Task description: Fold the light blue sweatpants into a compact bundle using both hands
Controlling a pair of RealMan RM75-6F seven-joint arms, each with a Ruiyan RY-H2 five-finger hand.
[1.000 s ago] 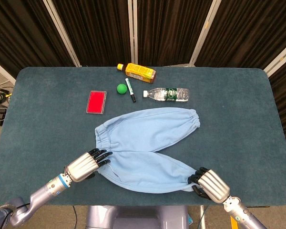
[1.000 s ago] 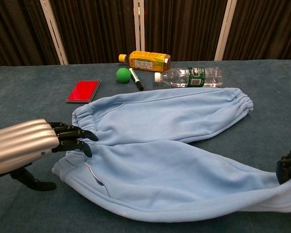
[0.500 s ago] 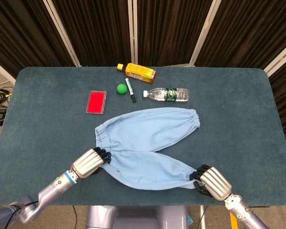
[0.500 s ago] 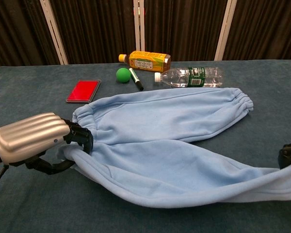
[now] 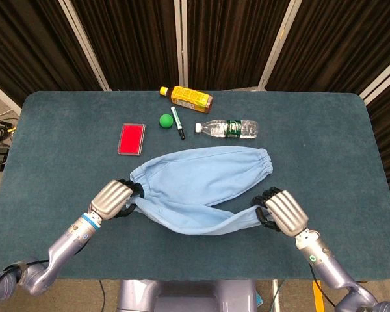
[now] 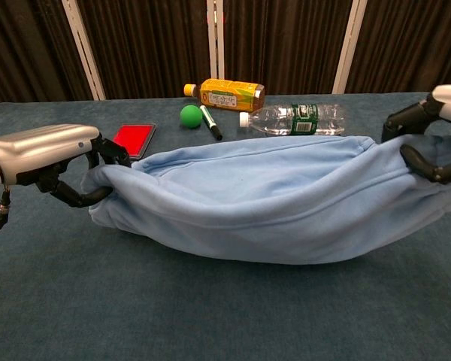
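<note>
1. The left hand (image 5: 114, 197) grips the waistband end of the light blue sweatpants (image 5: 201, 185), fingers curled into the fabric, so that this end rides along with the lifted leg instead of dragging on the desk (image 5: 52, 149).
2. The right hand (image 5: 279, 211) holds the cuff end of the near leg, fingers wrapped around the cloth (in the chest view the dark fingers clearly hook over the edge). Gripping both ends at once lets the near leg hang between the hands as a slack span.
3. That span sags in a shallow curve in front of the far leg, which lies flat on the desk with its gathered cuff (image 5: 264, 160) pointing right. My reading: the near leg is being carried onto the far one for a first lengthwise fold.
4. The sweatpants sit at mid-desk, slightly toward the robot. The fabric looks like soft, thick fleece, pale blue, smooth with few creases.
5. A red box (image 5: 131, 138), green ball (image 5: 166, 120), marker (image 5: 178, 123), juice bottle (image 5: 188, 98) and water bottle (image 5: 229, 128) lie beyond, apart from the cloth.
</note>
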